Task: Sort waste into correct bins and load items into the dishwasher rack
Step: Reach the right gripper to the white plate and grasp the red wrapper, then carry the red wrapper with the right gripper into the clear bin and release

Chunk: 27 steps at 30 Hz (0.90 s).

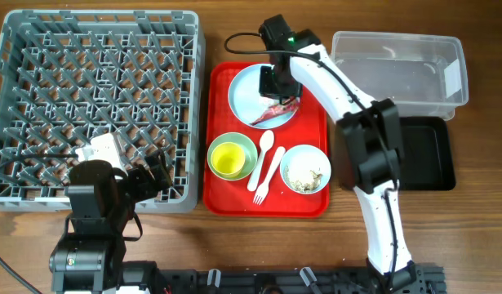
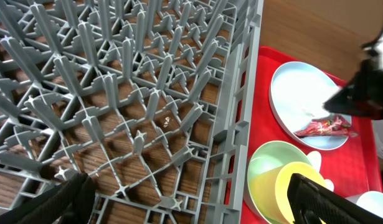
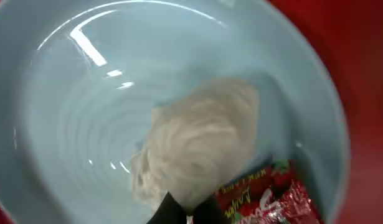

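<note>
My right gripper (image 1: pixel 277 91) is down in the pale blue plate (image 1: pixel 244 91), and in the right wrist view its fingertips (image 3: pixel 185 215) pinch a white crumpled paper wad (image 3: pixel 203 137). The red-and-white wrapper (image 1: pixel 277 110) lies beside it on the plate (image 3: pixel 85 124), also showing in the right wrist view (image 3: pixel 272 196). My left gripper (image 2: pixel 194 205) is open and empty over the grey rack's (image 1: pixel 95 98) front right corner. The yellow cup (image 1: pixel 228 159) sits in the mint-green bowl (image 1: pixel 247 141). The white spoon (image 1: pixel 266 145) and fork (image 1: pixel 263 189) lie beside it. The pale blue bowl (image 1: pixel 321 155) holds food scraps (image 1: pixel 304 174).
The dishes all rest on a flat red tray (image 1: pixel 312 122). A clear tub (image 1: pixel 397 65) stands at the back right, with a black tray (image 1: pixel 426 151) in front of it. A cable runs across the rack's front left part.
</note>
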Each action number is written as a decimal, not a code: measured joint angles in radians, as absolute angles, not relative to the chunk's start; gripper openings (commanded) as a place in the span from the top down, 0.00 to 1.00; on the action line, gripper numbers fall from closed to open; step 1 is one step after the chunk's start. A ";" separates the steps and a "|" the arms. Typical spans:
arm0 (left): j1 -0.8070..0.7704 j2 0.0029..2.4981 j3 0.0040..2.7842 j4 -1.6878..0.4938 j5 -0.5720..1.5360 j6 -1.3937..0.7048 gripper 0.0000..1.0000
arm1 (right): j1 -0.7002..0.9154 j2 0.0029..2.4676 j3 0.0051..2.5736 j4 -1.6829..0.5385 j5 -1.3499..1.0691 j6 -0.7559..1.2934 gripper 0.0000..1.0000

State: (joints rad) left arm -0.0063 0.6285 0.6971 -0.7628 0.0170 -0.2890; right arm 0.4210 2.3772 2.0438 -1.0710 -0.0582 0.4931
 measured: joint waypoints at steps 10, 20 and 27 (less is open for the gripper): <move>-0.006 0.628 0.697 -0.775 0.017 -0.289 0.00 | 0.085 2.041 2.054 -1.245 -0.031 0.561 0.63; -0.006 0.628 0.697 -0.775 0.017 -0.289 0.00 | 0.040 2.066 2.050 -1.256 -0.049 0.496 0.31; -0.006 0.628 0.697 -0.775 0.017 -0.289 0.00 | 0.354 2.001 2.026 -1.255 -0.057 0.562 0.37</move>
State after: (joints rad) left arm -0.0063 0.6285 0.6971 -0.7753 0.0170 -0.2890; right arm 0.3542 2.0006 2.0258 -1.2549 -0.0570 0.5617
